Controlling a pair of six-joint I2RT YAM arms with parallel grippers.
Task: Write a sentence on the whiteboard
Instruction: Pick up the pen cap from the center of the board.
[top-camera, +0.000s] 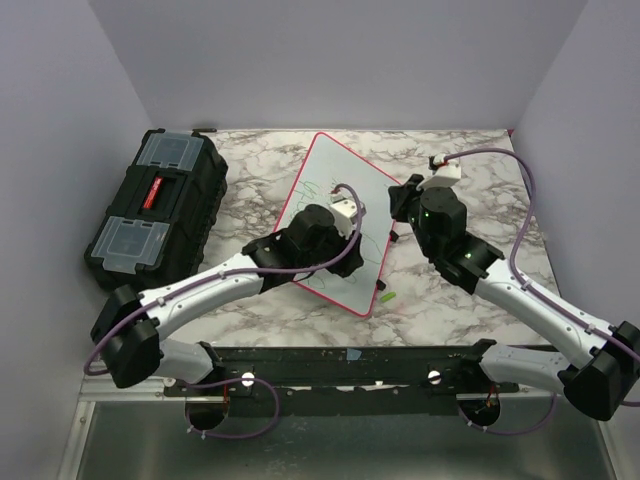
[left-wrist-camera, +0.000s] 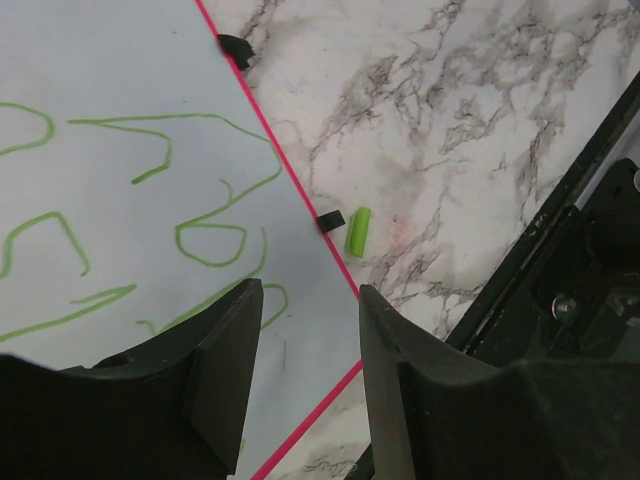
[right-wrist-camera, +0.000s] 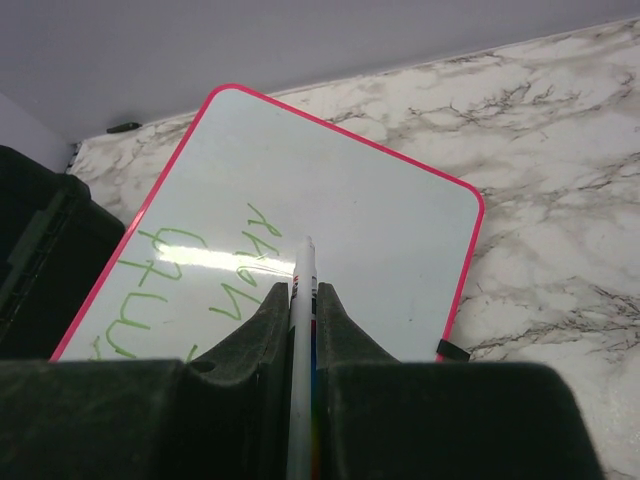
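Sentence (left-wrist-camera: 212, 226) on whiteboard (left-wrist-camera: 120, 60), seemingly complete; right end effector (right-wrist-camera: 303, 290) clamped on marker (right-wrist-camera: 305, 255), left end effector (left-wrist-camera: 310, 330) apart, empty; recapping pending.

Robot lab test cell, as I read it, not home: marble-pattern worktop (top-camera: 440, 310) boxed in by plain pale partition walls (top-camera: 350, 60). My left arm (top-camera: 215, 285) and right arm (top-camera: 540, 305) bolted to black rail (top-camera: 300, 362). Purple cabling (top-camera: 522, 215) exposed. Black toolbox (top-camera: 155, 210) alongside.
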